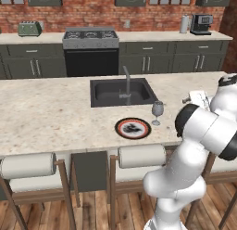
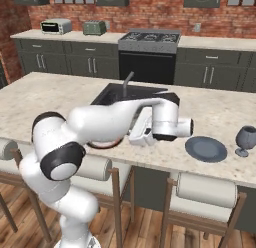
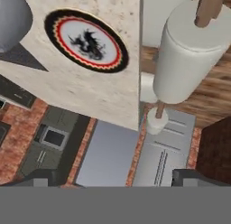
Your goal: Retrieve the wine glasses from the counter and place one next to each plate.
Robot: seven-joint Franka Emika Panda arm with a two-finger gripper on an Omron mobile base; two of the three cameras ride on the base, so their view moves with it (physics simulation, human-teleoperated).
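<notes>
Island [image 1: 46, 118]: stone-topped, black sink [image 1: 121, 92] set in its middle.
Gripper [image 2: 142, 133]: jaws spread wide, holding nothing, over the island's front edge between the two plates.
Slate-blue plate [image 2: 206, 148]: near the island's front edge, right of the sink.
Rimmed plate [image 1: 133, 128]: in front of the sink.
Darker glass [image 2: 246, 139]: upright just right of the slate-blue plate.
Clearer glass [image 1: 157, 111]: upright just beside the rimmed plate, apart from it.

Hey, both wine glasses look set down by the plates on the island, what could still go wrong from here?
1. The open tool hangs low over the stone island edge beside the white plate with red-and-black rim; a careless retreat could clip the slim clear stemmed glass standing just beyond that plate.
2. The darker wide-bowled glass sits right of the slate-blue round plate, near the picture's edge, so a sweeping arm might knock it unseen.
</notes>
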